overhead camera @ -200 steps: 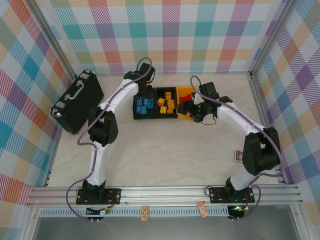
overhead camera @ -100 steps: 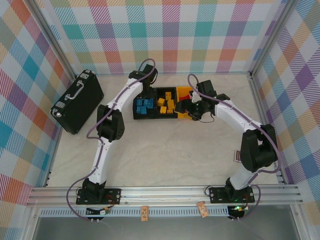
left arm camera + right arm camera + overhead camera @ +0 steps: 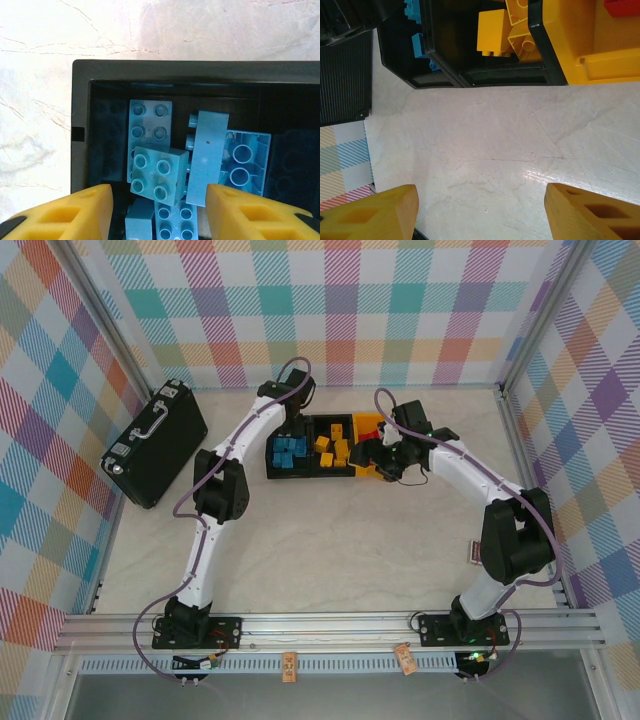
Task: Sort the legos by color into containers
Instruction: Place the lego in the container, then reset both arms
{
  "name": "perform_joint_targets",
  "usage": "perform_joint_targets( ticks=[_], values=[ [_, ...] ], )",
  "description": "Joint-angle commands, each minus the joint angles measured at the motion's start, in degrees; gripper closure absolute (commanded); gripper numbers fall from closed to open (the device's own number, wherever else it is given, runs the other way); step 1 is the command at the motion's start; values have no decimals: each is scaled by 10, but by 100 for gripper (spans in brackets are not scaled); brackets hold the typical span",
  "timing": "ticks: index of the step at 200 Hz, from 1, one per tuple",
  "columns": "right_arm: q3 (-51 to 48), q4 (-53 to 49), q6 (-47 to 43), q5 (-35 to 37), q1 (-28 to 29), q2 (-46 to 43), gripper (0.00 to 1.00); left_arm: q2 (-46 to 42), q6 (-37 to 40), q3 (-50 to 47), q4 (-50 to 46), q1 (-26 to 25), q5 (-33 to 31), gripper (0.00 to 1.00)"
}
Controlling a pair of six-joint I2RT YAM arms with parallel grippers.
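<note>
Three containers stand in a row at the far middle of the table. The left black bin (image 3: 285, 454) (image 3: 80, 125) holds several blue legos (image 3: 160, 175). The middle black bin (image 3: 334, 449) holds yellow legos (image 3: 493, 31). The yellow-orange bin (image 3: 368, 426) (image 3: 570, 45) holds red legos (image 3: 621, 7). My left gripper (image 3: 290, 430) (image 3: 159, 194) hangs over the blue pile. It is open, and its yellow fingers (image 3: 90, 207) touch no brick. My right gripper (image 3: 378, 456) (image 3: 480, 202) is open over bare tabletop just in front of the bins.
A large black case with a handle (image 3: 153, 443) lies at the far left. A small dark piece with red (image 3: 476, 552) sits by the right arm's elbow. Plaid walls and metal rails enclose the table. Bare marble-like tabletop (image 3: 330, 540) stretches in front of the bins.
My left arm reached farther over the bin of blue legos and its jaws have parted. The right gripper shifted slightly left at first, then stayed still.
</note>
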Motion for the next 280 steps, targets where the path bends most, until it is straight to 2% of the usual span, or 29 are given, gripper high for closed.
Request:
perform_joint_targets(
  ticks=[1, 30, 83, 120, 136, 145, 152, 159, 171, 195, 199, 203, 226, 251, 280],
  values=[
    [5, -16, -14, 10, 3, -17, 32, -70, 2, -8, -9, -9, 4, 48],
    [12, -29, -29, 28, 3, -28, 32, -142, -8, -85, 28, -17, 23, 45],
    [22, -57, -68, 91, 3, -52, 30, -302, -29, -300, 140, -20, 84, 39],
    [30, -60, -92, 133, 3, -64, 27, -408, -37, -443, 208, -19, 89, 27],
    [29, -55, -99, 148, 3, -71, 25, -452, -36, -500, 231, -17, 84, 14],
    [28, -53, -103, 156, 3, -75, 24, -479, -34, -532, 241, -16, 78, 12],
    [27, -52, -107, 163, 3, -78, 22, -499, -33, -555, 249, -14, 74, 11],
    [25, -48, -109, 169, 3, -81, 21, -518, -33, -576, 258, -11, 70, 4],
    [20, -45, -113, 181, 3, -87, 17, -549, -32, -608, 267, -5, 64, 0],
    [4, -35, -121, 203, 3, -102, 11, -602, -26, -658, 281, 7, 49, 0],
    [-1, -32, -123, 209, 3, -106, 1, -609, -26, -665, 282, 9, 48, 0],
    [-6, -29, -124, 215, 3, -109, 1, -618, -26, -673, 284, 12, 46, 0],
    [-30, -17, -136, 263, 2, -133, 1, -667, -21, -723, 305, 28, 27, 0],
    [-75, 19, -145, 349, 1, -172, 1, -711, -20, -778, 331, 52, -14, 0],
    [-143, 83, -170, 503, -2, -209, 1, -789, 38, -903, 472, 61, -56, 0]
  ],
)
